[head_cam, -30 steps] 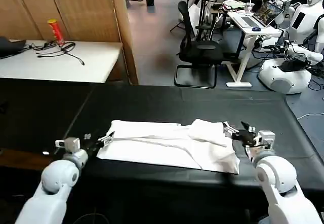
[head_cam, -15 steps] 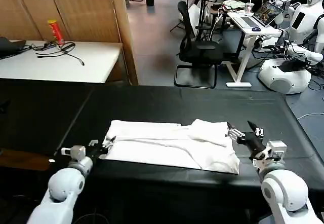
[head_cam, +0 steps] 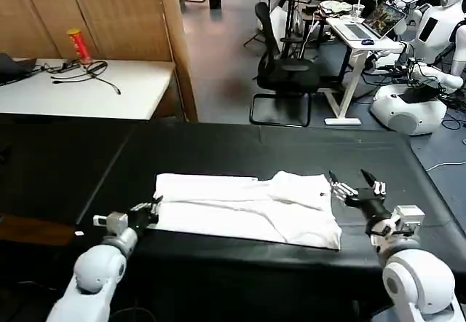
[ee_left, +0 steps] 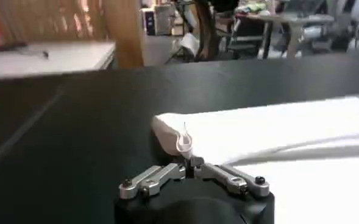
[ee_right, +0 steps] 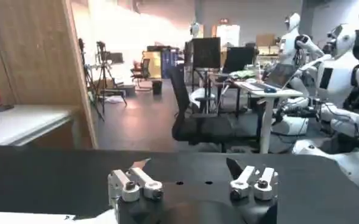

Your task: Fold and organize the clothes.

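Observation:
The clothes are one white T-shirt (head_cam: 247,207), lying folded in a long flat strip across the middle of the black table, plain side up. My left gripper (head_cam: 151,210) sits at the shirt's left end. In the left wrist view its fingers (ee_left: 188,163) are shut, with a small curl of the shirt's (ee_left: 277,131) edge pinched at the tips. My right gripper (head_cam: 349,182) hovers just off the shirt's right end, open and apart from the cloth. The right wrist view shows that gripper (ee_right: 186,163) with its fingers spread wide and nothing between them.
The black table cloth (head_cam: 240,147) covers the whole table, bare beyond the shirt and at both sides. A white table (head_cam: 80,89) with a red can (head_cam: 79,45) and cables stands back left. An office chair (head_cam: 287,74), a desk and other robots stand behind.
The right arm has risen. The right gripper has come off the shirt's right end and moved right. The left gripper has slid nearer along the shirt's left edge.

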